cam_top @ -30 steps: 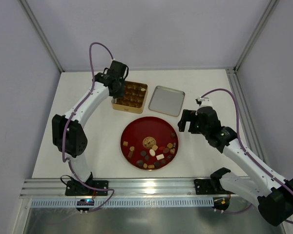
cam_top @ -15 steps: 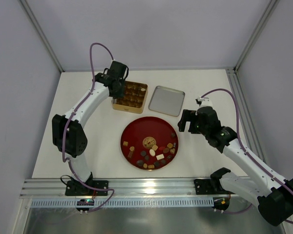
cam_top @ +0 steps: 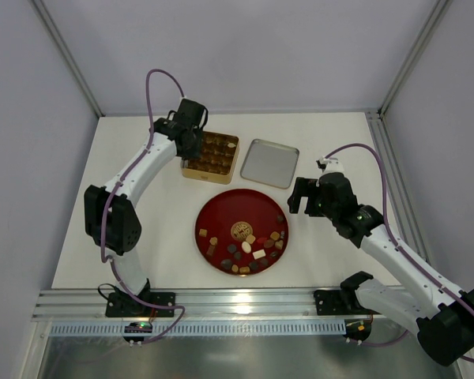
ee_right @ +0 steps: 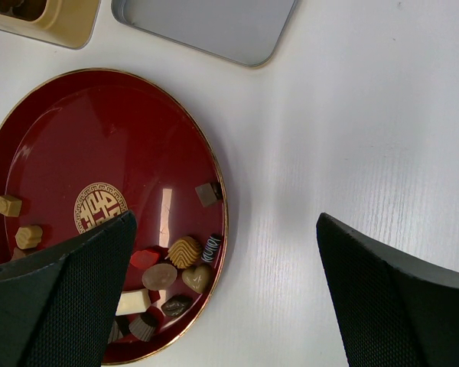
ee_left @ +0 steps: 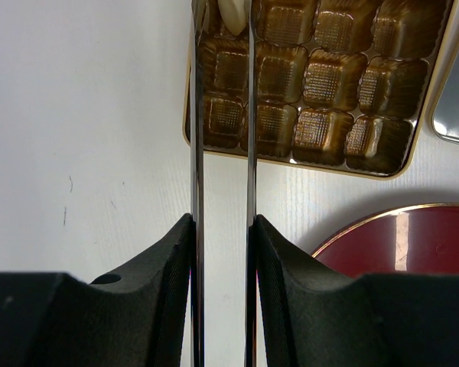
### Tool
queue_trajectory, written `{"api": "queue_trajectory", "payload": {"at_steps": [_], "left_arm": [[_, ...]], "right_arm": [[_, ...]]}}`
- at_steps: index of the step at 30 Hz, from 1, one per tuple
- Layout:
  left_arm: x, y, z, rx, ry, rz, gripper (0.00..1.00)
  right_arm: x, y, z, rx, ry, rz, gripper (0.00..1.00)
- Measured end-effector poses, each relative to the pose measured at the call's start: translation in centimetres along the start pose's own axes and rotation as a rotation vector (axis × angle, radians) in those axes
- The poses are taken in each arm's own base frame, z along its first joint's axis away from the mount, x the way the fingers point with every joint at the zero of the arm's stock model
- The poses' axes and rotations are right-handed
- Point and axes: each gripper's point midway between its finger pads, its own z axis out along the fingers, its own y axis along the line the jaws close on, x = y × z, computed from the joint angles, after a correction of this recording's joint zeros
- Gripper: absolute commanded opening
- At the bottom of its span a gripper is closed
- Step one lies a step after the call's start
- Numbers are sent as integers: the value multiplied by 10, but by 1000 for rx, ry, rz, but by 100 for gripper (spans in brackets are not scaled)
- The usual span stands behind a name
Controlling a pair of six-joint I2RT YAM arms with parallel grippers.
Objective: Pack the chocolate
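Several small chocolates (cam_top: 253,251) in dark brown, caramel and cream-white lie on the near part of the round dark-red plate (cam_top: 238,207), which also shows in the right wrist view (ee_right: 185,251). The square gold tin (cam_top: 211,156) stands open behind the plate, with brown empty cups (ee_left: 329,84). My left gripper (cam_top: 191,146) is over the tin's left side. Its long thin blades (ee_left: 223,8) stand close together on a cream-white chocolate (ee_left: 232,17) over a cup in the left column. My right gripper (cam_top: 300,197) is open and empty (ee_right: 226,294) above the table by the plate's right rim (ee_right: 218,191).
The tin's lid (cam_top: 269,163) lies upside down, silver inside up, right of the tin and behind the plate. It also shows in the right wrist view (ee_right: 206,27). White walls and metal frame posts enclose the table. A rail runs along the near edge.
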Motion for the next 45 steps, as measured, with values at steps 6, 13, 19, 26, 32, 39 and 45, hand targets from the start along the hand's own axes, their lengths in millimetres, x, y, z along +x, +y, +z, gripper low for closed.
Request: {"api": "queue_trajectory", "payload": {"at_steps": [6,13,19,26,32,39,45], "left_arm": [[0,0,0,0,0,1,36],[0,-1,0,8,0,1,36],[-5,-9,-18,63,-28,-5,36],[0,-39,-72,169,-107,38,36],[45,-88,-107,280,-94,130,36],[101,-128,-131,380,-39,201,36],[134,-154,-143,456,-3,234,37]], "right_arm": [[0,0,0,0,0,0,100],[0,0,0,0,0,0,100],[0,0,0,0,0,0,100],[0,0,0,0,0,0,100],[-4,1,-2,-3,-7,1,100],[-13,3,-6,-3,-33,4,100],[-18,3,-9,1,-48,6,100]]}}
